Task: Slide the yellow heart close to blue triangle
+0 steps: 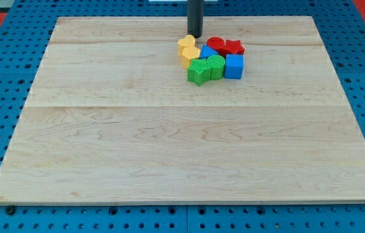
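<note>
Yellow heart [186, 44] sits at the left end of a tight cluster near the view's top of the worktop [169, 142], a little right of centre. Just below and right of it, touching, is a second yellow block [191, 54], shape hard to make out. Blue triangle [209, 51] is tucked right behind that, only its top face showing, squeezed between the yellow pair on the view's left and the red blocks on the right. Heart and triangle are near one another, with the second yellow block wedged partly between them.

My tip [195, 35] stands just above and right of the heart, very close to its upper edge; whether it touches, I cannot tell. The tool is a plain dark rod coming down from the view's top, with nothing to open or close, and it holds nothing.

Moving outward: a red round block [215, 44] and a red star-like block [233, 46] form the cluster's top right. Along the bottom row, a green star-like block [199, 71], a green round block [215, 66] and a blue cube [233, 65] stand side by side, touching.

The cluster is close to the worktop's top edge, with only a narrow strip behind it. Wide bare wood lies to the view's left, right and all the way down to the bottom edge. Around the worktop is a blue perforated base [1, 129].
</note>
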`<act>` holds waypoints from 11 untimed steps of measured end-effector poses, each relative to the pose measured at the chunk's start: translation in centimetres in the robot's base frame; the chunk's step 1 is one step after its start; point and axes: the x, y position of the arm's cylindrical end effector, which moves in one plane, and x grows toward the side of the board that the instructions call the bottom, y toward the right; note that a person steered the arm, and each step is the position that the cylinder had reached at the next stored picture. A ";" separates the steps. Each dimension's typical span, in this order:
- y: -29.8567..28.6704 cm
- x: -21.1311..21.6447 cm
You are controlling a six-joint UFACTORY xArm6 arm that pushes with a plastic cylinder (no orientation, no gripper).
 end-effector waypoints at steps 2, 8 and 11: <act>0.3 0.0; -4.9 0.9; -2.0 2.5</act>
